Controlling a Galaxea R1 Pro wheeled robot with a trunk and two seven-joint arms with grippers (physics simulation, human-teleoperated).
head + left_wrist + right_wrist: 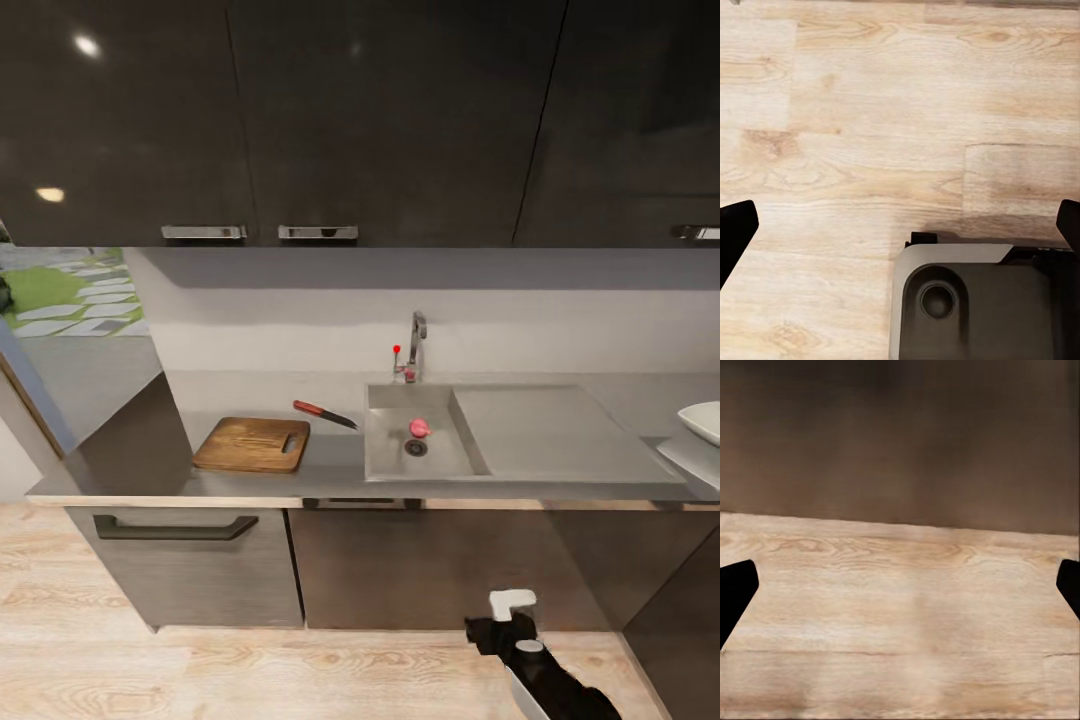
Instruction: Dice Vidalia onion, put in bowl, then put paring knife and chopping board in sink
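Note:
The sink [520, 440] is set into the countertop [250, 485] straight ahead, its tap [414, 345] at the back. A small pinkish-red onion [419, 428] lies in the basin just above the black drain [416, 448]. Left of the basin, the chopping board [252, 444] rests flat, and the paring knife [325, 413] lies between board and sink. The white bowl [703, 420] is cut off by the right edge. My right arm [540, 660] hangs low in front of the cabinets. My left gripper [900, 232] and right gripper [900, 592] are both open and hold nothing, over wooden floor.
Dark wall cabinets [380, 120] hang above the worktop. Grey base cabinets with a dark bar handle [175, 527] stand below it. A window [70, 290] is at the far left. My own base [975, 300] shows in the left wrist view above the floor.

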